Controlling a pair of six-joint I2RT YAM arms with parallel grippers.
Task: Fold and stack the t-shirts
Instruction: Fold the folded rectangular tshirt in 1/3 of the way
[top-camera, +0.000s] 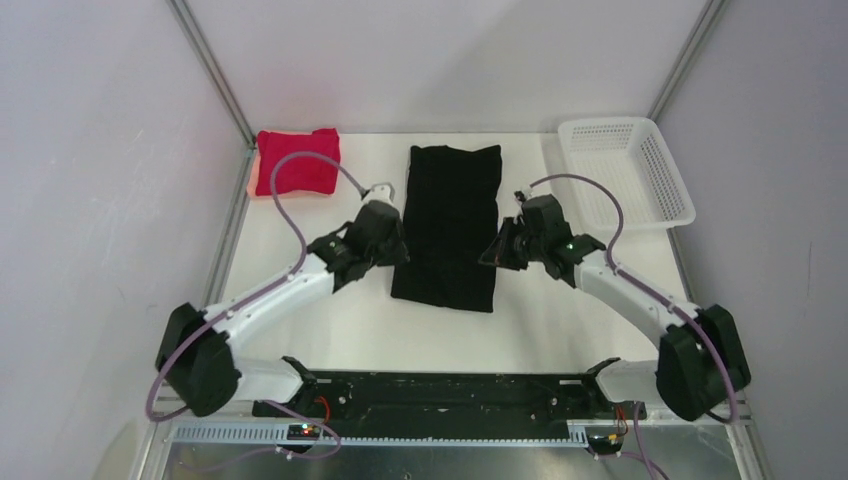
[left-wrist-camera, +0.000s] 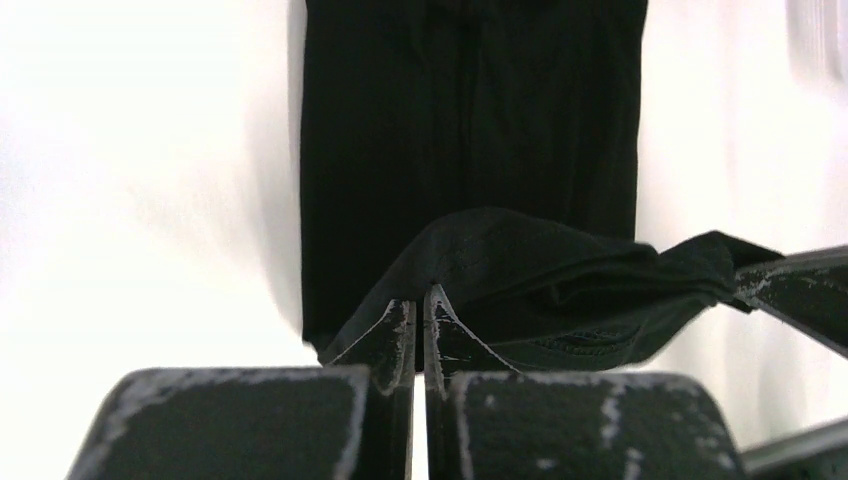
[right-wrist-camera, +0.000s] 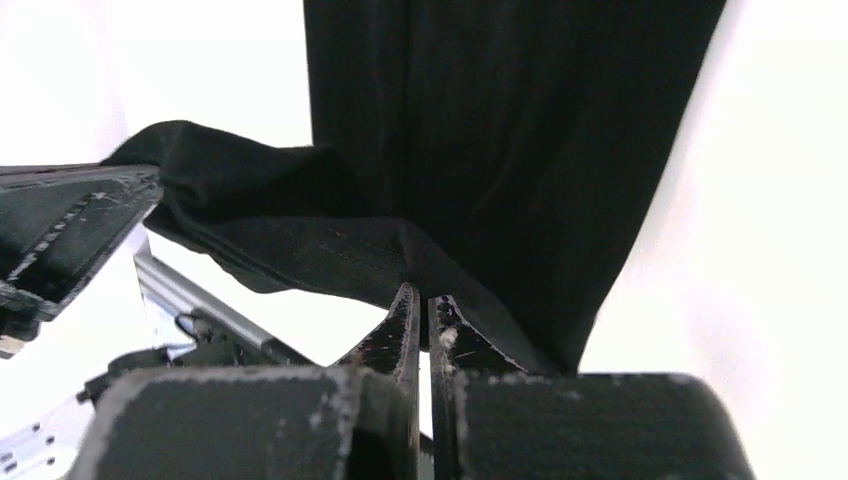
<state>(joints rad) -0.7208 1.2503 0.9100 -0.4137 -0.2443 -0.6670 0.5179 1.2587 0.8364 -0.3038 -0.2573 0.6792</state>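
The black t-shirt (top-camera: 450, 215) lies as a long narrow strip down the middle of the white table. My left gripper (top-camera: 400, 252) is at its left edge and my right gripper (top-camera: 492, 255) at its right edge. In the left wrist view the left gripper (left-wrist-camera: 421, 295) is shut on a raised fold of the black t-shirt (left-wrist-camera: 520, 260), which sags across to the right gripper's finger (left-wrist-camera: 790, 285). The right gripper (right-wrist-camera: 421, 292) is likewise shut on the lifted black cloth (right-wrist-camera: 330, 250). The red t-shirt (top-camera: 298, 162) sits folded at the far left corner.
A white mesh basket (top-camera: 610, 124) stands at the far right corner. Grey walls and metal frame posts close in the table on three sides. Bare white table (top-camera: 300, 320) shows on both sides of the black strip.
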